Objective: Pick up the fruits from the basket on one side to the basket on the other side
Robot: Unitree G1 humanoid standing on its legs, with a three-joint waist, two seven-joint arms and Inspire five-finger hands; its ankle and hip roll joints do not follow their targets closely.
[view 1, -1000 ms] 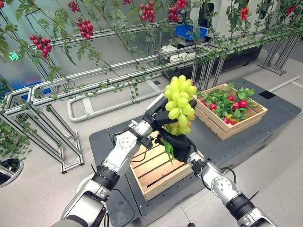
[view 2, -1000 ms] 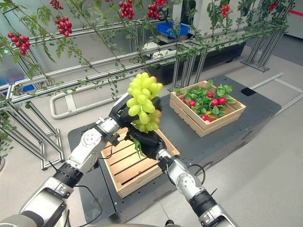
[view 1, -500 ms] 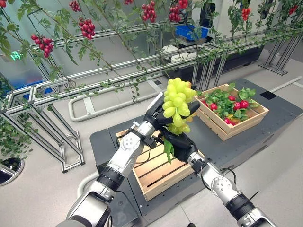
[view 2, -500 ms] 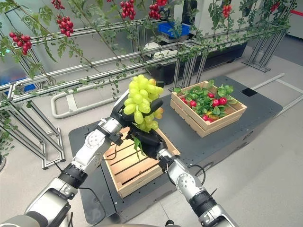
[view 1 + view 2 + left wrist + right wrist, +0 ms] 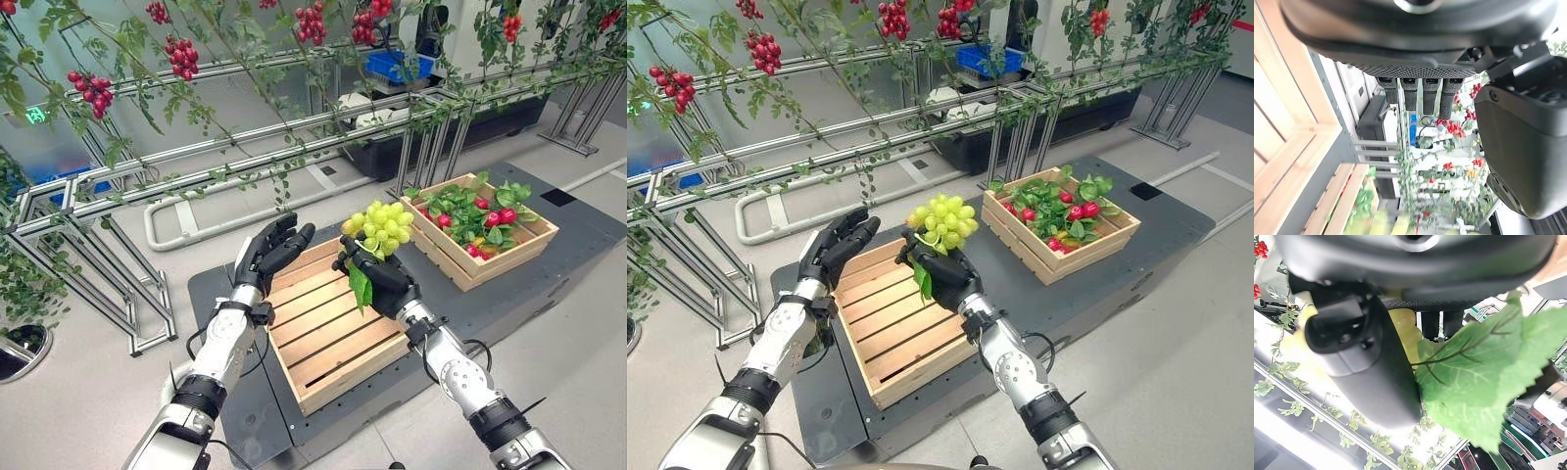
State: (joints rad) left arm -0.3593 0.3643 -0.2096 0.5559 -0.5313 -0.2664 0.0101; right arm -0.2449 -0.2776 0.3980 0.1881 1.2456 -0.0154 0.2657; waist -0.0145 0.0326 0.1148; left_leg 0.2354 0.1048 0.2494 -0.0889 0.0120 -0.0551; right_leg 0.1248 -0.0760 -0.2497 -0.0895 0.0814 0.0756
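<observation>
Green grapes point(image 5: 380, 227) clasped by right hand point(image 5: 380, 284) | left hand point(image 5: 266, 257) open, empty | risk: loose clasp drops bunch before far crate point(image 5: 529, 238)

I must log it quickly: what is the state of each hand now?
Left hand: open, holding nothing.
Right hand: shut on the green grapes.

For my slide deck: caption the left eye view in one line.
Right hand holds grapes above the empty crate; left hand open beside it; fruit crate beyond.
</observation>
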